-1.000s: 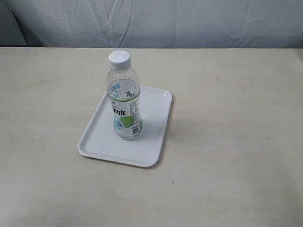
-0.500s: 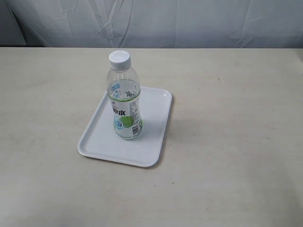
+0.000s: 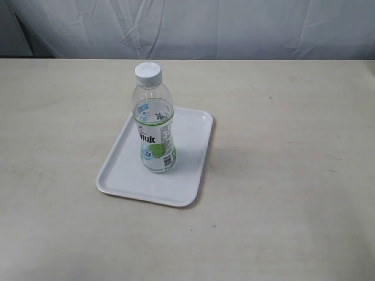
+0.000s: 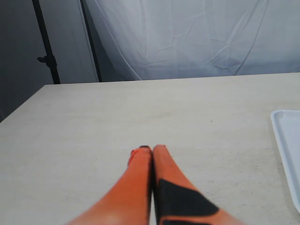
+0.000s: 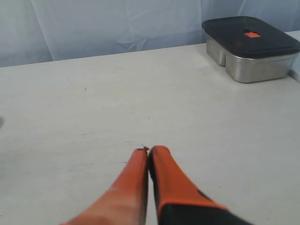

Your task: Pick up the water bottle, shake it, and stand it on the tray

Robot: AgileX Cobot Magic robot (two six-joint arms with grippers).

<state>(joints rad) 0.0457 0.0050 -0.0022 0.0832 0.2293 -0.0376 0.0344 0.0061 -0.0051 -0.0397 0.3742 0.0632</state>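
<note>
White tray (image 3: 188, 167) lay left of middle, water bottle (image 3: 155, 126) standing upright on it. Left gripper (image 4: 152, 149) pressed together, holding nothing. Right gripper (image 5: 148, 150) same. Neither near bottle. Job looked done; could not tell if shaken.

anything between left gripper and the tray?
Nothing. In the left wrist view only bare table runs from the shut left gripper to the tray rim. The bottle shows only in the exterior view, upright on the tray.

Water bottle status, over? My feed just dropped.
Left hand, right hand shut, empty. Water bottle upright on tray, untouched. No obstruction seen.
</note>
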